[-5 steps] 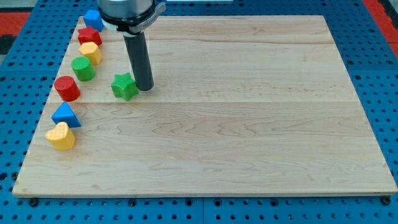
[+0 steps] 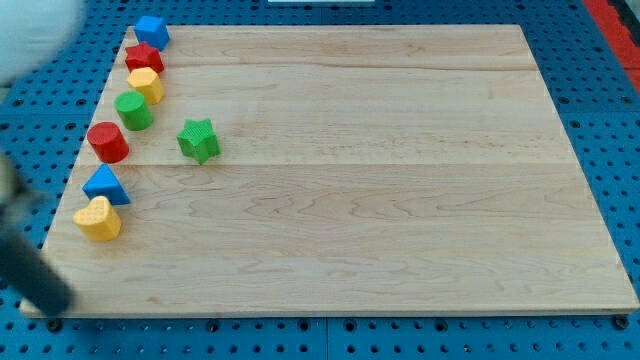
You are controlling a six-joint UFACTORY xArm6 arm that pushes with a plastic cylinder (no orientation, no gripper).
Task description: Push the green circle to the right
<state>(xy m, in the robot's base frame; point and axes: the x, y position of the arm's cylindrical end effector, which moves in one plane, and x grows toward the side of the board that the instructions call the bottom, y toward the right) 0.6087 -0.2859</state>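
Observation:
The green circle [image 2: 133, 110] stands near the board's left edge, between a yellow block [image 2: 146, 84] above it and a red circle [image 2: 107, 142] below it. A green star [image 2: 199, 140] lies to its lower right. My rod is a dark blurred streak at the view's bottom left. My tip [image 2: 52, 305] is by the board's bottom-left corner, far below the green circle and below the yellow heart [image 2: 98, 219]. It touches no block.
A blue block [image 2: 151, 30] and a red star [image 2: 144, 58] head the column along the left edge. A blue triangle [image 2: 105, 185] lies lower in the column. The wooden board [image 2: 380, 200] rests on a blue pegboard.
My rod has left its place just right of the green star and swung to the view's bottom left, blurred by speed. No block has moved.

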